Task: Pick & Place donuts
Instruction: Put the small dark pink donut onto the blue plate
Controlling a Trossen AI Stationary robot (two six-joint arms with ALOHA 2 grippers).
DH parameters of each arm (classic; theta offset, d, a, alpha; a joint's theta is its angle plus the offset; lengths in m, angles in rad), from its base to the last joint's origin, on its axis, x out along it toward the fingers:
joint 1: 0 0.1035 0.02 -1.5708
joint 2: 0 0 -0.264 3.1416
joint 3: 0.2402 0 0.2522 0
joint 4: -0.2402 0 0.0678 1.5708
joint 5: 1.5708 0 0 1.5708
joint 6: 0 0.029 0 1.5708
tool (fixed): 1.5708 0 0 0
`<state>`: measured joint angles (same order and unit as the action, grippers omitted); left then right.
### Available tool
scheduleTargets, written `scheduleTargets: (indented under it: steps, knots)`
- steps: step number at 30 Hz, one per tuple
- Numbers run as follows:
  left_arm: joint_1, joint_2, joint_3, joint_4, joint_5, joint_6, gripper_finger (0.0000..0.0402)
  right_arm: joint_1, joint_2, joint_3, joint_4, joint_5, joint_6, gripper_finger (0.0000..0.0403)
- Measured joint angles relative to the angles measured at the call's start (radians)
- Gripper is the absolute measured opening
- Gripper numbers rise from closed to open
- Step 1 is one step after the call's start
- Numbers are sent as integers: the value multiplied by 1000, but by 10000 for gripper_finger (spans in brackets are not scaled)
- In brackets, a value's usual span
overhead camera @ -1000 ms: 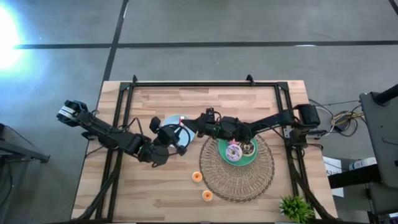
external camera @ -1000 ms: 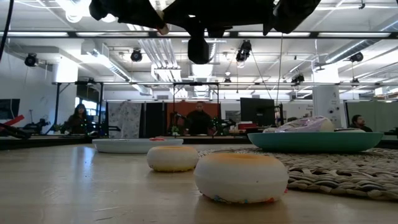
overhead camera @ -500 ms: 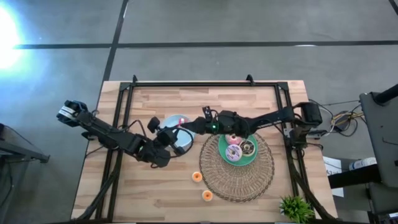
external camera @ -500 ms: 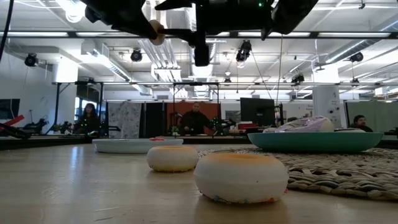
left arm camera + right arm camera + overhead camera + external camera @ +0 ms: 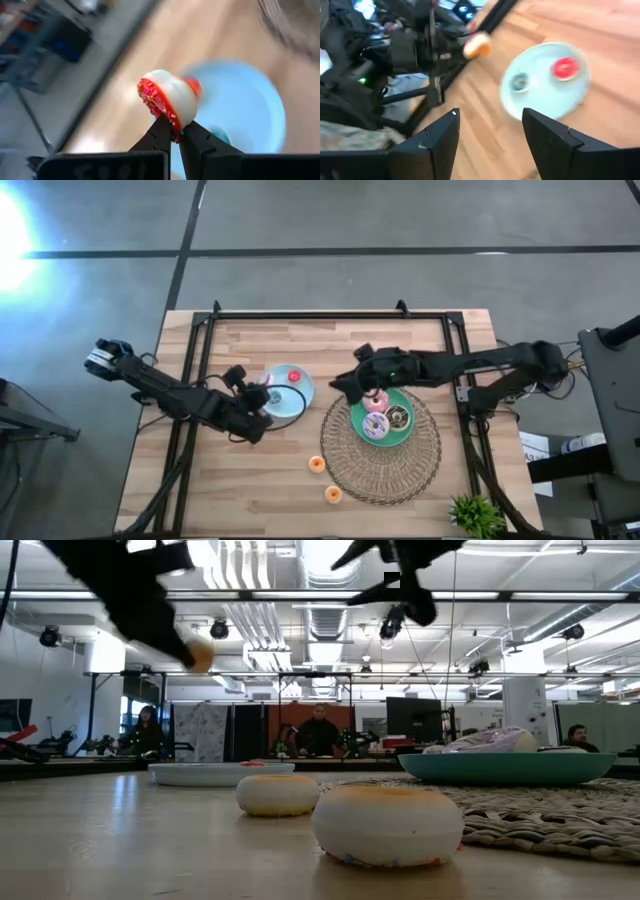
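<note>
A light-blue plate (image 5: pixel 290 388) lies left of the table's (image 5: pixel 250 490) middle with a red mini donut (image 5: pixel 294 376) on it, and the left gripper (image 5: pixel 262 396) sits at its left rim. Right of centre, a wicker mat (image 5: pixel 385 465) carries a green plate (image 5: pixel 400 435) holding pink (image 5: pixel 376 403), lilac (image 5: pixel 375 426) and brown (image 5: pixel 398 418) donuts, with the right gripper (image 5: pixel 345 388) by its far-left rim. Two orange mini donuts (image 5: pixel 317 464) lie on the wood toward the near edge.

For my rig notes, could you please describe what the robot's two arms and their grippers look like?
Both arms are dark, slim and jointed. The left gripper has two narrow, tapering black fingers on a boxy black base. The right gripper has broader, angular black fingers. The left arm's far end carries a pale, whitish part.
</note>
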<state>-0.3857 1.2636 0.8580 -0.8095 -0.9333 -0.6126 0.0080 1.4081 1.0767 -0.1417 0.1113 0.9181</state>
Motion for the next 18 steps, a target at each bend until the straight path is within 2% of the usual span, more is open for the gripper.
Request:
scheduleTargets:
  steps: [3,6,9,14,18]
  knots:
    - [34,10,-94,122,141,84,0,-3,-54,0,-91,65,-11,207]
    - [96,12,-167,220,214,117,0,-2,-92,0,-109,109,-15,207]
    - [197,11,-198,254,281,104,0,-1,-108,0,-109,131,-16,207]
    - [388,13,-223,370,471,220,0,1,-106,0,-111,135,-15,207]
    - [493,13,-213,420,507,287,0,7,-101,-2,-118,134,-14,207]
